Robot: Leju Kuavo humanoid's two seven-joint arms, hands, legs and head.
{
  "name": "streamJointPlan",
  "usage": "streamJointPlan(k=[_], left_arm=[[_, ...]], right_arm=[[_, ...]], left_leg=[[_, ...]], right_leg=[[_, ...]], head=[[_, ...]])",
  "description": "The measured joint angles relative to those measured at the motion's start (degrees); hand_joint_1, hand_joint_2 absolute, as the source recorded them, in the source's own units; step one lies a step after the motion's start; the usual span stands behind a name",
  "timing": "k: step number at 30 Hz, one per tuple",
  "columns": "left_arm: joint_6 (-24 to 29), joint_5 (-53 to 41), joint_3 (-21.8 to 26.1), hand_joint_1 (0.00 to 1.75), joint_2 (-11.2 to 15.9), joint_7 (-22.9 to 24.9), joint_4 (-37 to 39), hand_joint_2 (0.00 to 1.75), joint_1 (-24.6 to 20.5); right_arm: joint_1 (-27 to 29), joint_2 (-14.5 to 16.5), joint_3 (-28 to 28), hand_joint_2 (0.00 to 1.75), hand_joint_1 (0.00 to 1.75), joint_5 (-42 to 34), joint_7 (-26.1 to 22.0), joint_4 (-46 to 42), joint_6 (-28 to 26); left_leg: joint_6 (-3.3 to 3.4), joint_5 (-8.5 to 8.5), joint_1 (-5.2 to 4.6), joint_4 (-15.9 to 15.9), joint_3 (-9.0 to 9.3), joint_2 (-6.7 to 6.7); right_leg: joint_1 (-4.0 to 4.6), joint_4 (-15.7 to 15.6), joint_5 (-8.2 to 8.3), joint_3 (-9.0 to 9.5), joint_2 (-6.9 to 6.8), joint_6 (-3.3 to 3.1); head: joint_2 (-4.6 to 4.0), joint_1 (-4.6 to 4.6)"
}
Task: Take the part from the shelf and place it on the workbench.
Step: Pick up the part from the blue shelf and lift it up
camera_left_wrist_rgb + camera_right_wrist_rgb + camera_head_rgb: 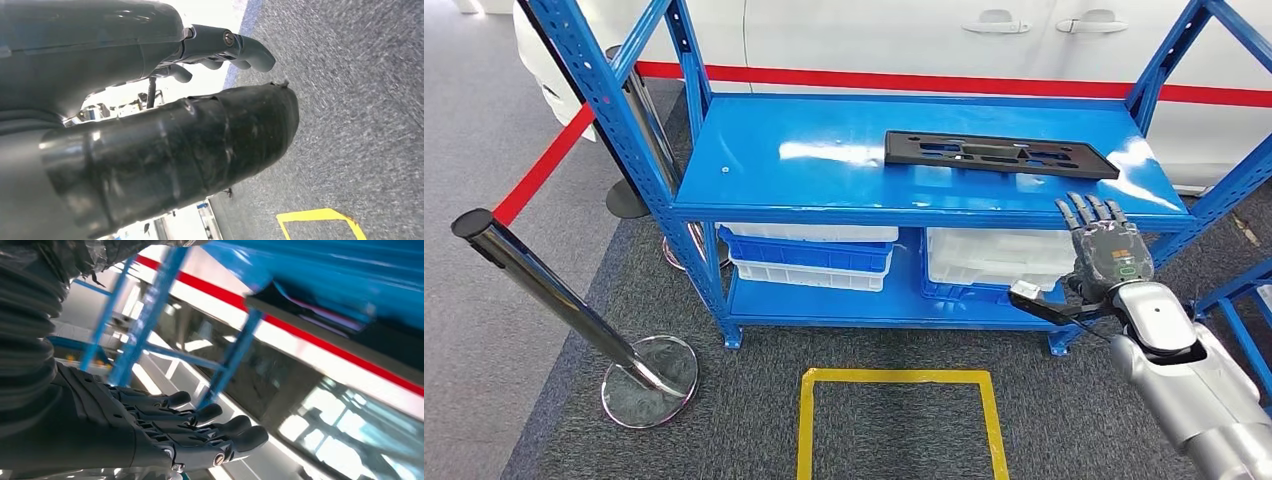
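Head view. The part [1001,155], a flat black perforated plate, lies on the top deck of the blue shelf [754,160], towards its right front. The right hand [1104,248] is raised just in front of the deck's front edge, to the right of the part, fingers extended and apart, holding nothing and not touching the part. On the lower deck stand stacked bins [809,262], blue and white on the left and a translucent white one over blue on the right; their contents cannot be made out. A yellow floor marking [899,378] and a chrome stanchion [544,290] lie in front of the shelf.

Left wrist view. The left hand [225,50] hangs over grey carpet, fingers curled loosely with nothing visible in them.

Right wrist view. The right hand's fingers [200,415] are straight and spread above the level of the blue deck.

Probable hazards: the moving hand may strike the deck edge; a thin, flat plate offers little purchase, so the fingers may push it backwards or let it slip.
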Motion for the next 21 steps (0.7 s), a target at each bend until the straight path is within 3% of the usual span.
streamJointPlan(k=[7,11,13,15,16,17,18,20,21], left_arm=[[-0.3,-0.2,0.0,0.00,0.0,-0.6,0.0,0.00,0.0],[-0.3,-0.3,0.0,0.00,0.0,-0.7,0.0,0.00,0.0],[-0.3,-0.3,0.0,0.00,0.0,-0.7,0.0,0.00,0.0],[-0.3,-0.4,0.0,0.00,0.0,-0.9,0.0,0.00,0.0],[-0.3,-0.4,0.0,0.00,0.0,-1.0,0.0,0.00,0.0],[-0.4,-0.4,0.0,0.00,0.0,-1.1,0.0,0.00,0.1],[-0.4,-0.4,0.0,0.00,0.0,-1.1,0.0,0.00,0.1],[-0.3,-0.5,0.0,0.00,0.0,-1.2,0.0,0.00,0.2],[-0.4,-0.5,0.0,0.00,0.0,-1.2,0.1,0.00,0.1]], right_arm=[[3.2,0.1,0.8,1.75,0.00,0.6,0.6,-7.0,1.2],[3.5,-0.1,1.0,1.75,0.00,0.5,0.7,-8.6,1.2],[3.5,-0.3,1.0,1.75,0.00,0.4,0.7,-9.0,1.2],[3.9,-0.4,1.0,1.75,0.00,0.4,0.6,-9.1,1.2],[4.2,-0.4,1.0,1.75,0.00,0.4,0.6,-9.1,1.2],[4.5,-0.5,1.1,1.75,0.00,0.4,0.6,-9.1,1.2],[4.7,-0.5,1.1,1.75,0.00,0.4,0.6,-9.2,1.2],[4.8,-0.6,1.2,1.75,0.00,0.3,0.6,-9.4,1.2],[4.8,-0.7,1.2,1.75,0.00,0.3,0.6,-9.4,1.2]], left_leg=[[0.21,-0.03,-0.27,0.3,-0.32,0.02],[1.32,0.47,0.11,-0.5,-0.21,0.13],[1.97,0.86,0.36,-1.2,0.14,0.26],[2.26,0.76,0.27,-1.3,0.23,0.28],[2.31,0.60,0.23,-1.3,0.35,0.25],[2.28,0.37,0.21,-1.3,0.61,0.20],[2.19,0.06,0.19,-1.3,1.00,0.15],[1.82,-0.82,0.12,-1.3,2.00,0.05],[1.57,-1.23,0.06,-1.3,2.35,0.00]], right_leg=[[-0.18,-0.1,0.21,-0.14,0.04,0.37],[-0.13,0.3,0.02,-0.50,0.06,1.05],[-0.11,4.9,-2.05,-2.95,0.08,1.21],[-0.11,12.5,-4.54,-7.56,0.08,1.29],[-0.13,15.3,-4.80,-9.52,0.08,1.33],[-0.13,15.9,-3.78,-10.55,0.07,1.29],[-0.12,14.4,-1.73,-10.51,0.07,1.16],[0.10,7.2,3.50,-8.10,0.05,0.52],[0.32,4.0,4.93,-6.78,0.03,0.11]], head=[[0.00,-0.01],[0.00,0.06],[0.00,0.16],[0.00,0.19],[0.00,0.19],[0.00,0.19],[0.00,0.19],[0.00,0.18],[0.00,0.15]])
